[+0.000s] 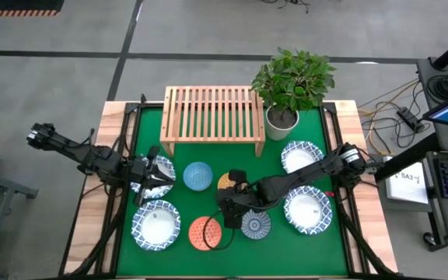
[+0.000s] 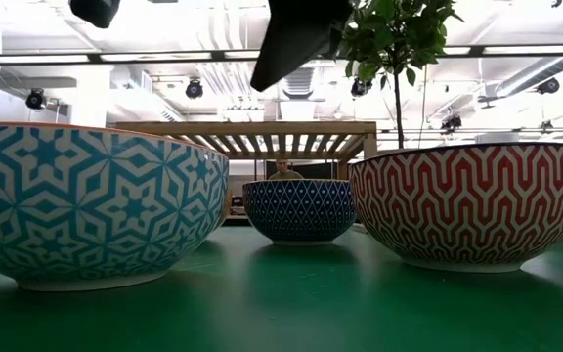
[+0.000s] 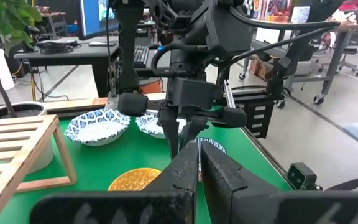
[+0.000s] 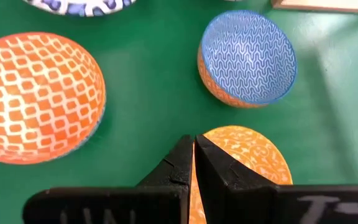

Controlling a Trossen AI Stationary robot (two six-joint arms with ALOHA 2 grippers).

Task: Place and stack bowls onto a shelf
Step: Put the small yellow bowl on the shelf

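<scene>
From above I see the right gripper reaching in over the middle of the green mat, its fingers pressed nearly together and poised over the rim of the yellow-orange bowl; whether they pinch that rim I cannot tell. The blue bowl sits just beside it toward the shelf, which stands bare along the mat's far edge next to a potted plant. The red-orange bowl and the grey-blue bowl lie near the mat's front edge. My left gripper hangs over a wide white bowl by the mat's left edge, jaws narrow with nothing between them. Another white bowl lies at the front left, and two more along the right edge.
</scene>
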